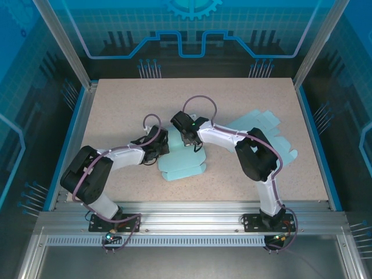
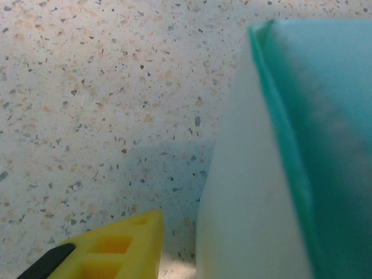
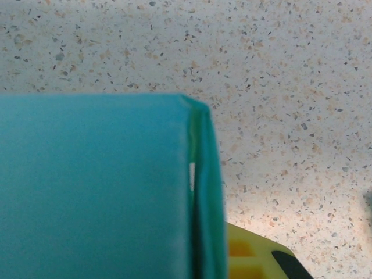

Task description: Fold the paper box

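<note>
The teal paper box (image 1: 185,165) lies half folded at the table's middle, one wall raised. At its left edge sits my left gripper (image 1: 159,149). In the left wrist view its yellow finger (image 2: 119,250) stands a small gap off the box's pale outer wall (image 2: 244,209); the other finger is hidden behind that wall. My right gripper (image 1: 189,138) is at the box's far edge. In the right wrist view a doubled teal wall (image 3: 206,192) lies pressed against its yellow finger (image 3: 256,258), shut on it.
Flat teal box blanks (image 1: 264,123) lie spread at the right, under and beyond the right arm. The speckled tabletop (image 1: 128,104) has free room at the back and left. Aluminium frame posts stand at the table's corners.
</note>
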